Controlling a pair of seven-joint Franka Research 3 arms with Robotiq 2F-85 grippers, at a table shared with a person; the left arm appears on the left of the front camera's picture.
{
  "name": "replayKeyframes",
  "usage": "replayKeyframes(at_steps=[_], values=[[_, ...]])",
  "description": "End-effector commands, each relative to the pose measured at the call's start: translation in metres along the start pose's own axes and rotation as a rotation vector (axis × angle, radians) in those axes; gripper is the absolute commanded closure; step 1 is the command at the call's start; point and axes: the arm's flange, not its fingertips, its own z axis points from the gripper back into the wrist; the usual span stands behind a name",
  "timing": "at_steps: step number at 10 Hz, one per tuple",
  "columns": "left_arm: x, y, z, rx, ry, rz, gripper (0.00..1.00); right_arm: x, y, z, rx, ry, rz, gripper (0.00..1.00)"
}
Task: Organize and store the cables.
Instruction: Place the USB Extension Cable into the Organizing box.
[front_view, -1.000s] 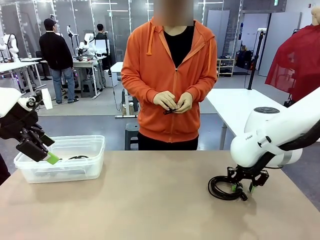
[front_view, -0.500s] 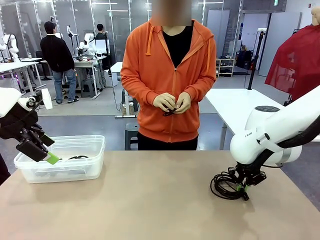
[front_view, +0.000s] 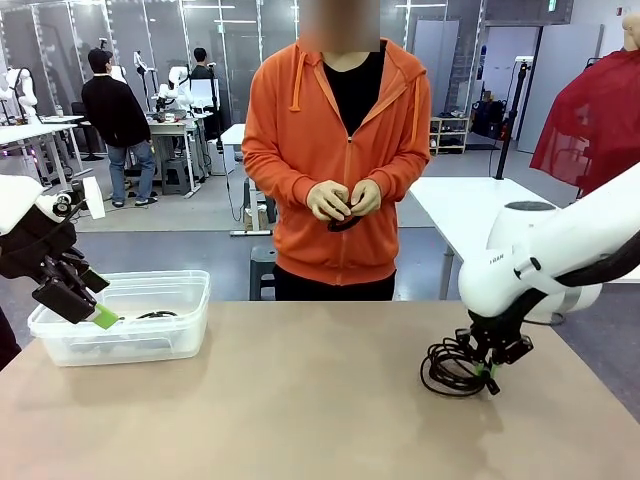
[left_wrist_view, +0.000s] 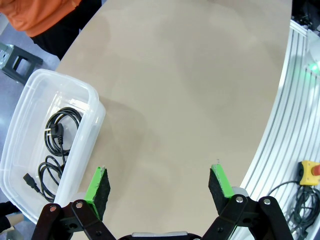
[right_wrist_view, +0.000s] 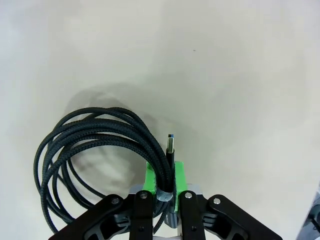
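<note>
Our right claw (right_wrist_view: 165, 180) is clamped on the coiled cable (right_wrist_view: 105, 125), left claw (left_wrist_view: 160, 186) wide open and empty, so we should lift slowly, keeping loops together toward the bin (front_view: 150, 342).

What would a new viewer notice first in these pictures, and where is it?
The person in the orange hoodie stands at the far side, centre, hands together. At the right, the right gripper has its jaws shut on a coiled black cable; at the left sits a clear bin.

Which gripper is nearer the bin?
Left. The left gripper hangs open beside the bin's edge; the right gripper is far across the table, shut on a coiled cable.
</note>
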Motion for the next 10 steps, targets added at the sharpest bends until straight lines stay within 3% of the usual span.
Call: replayKeyframes(at_steps=[1, 4, 7, 10], values=[[0.000, 0.000, 0.001, 0.005, 0.000, 0.011, 0.00, -0.001, 0.019, 0.058, -0.035, -0.023, 0.048, 0.95], [0.000, 0.000, 0.001, 0.005, 0.000, 0.011, 0.00, -0.002, 0.056, 0.100, -0.020, -0.034, 0.107, 0.95], [0.000, 0.000, 0.001, 0.005, 0.000, 0.011, 0.00, -0.016, 0.101, 0.104, 0.036, -0.026, 0.103, 0.95], [0.000, 0.000, 0.001, 0.005, 0.000, 0.011, 0.00, -0.035, 0.170, 0.098, 0.068, -0.025, 0.149, 0.95]])
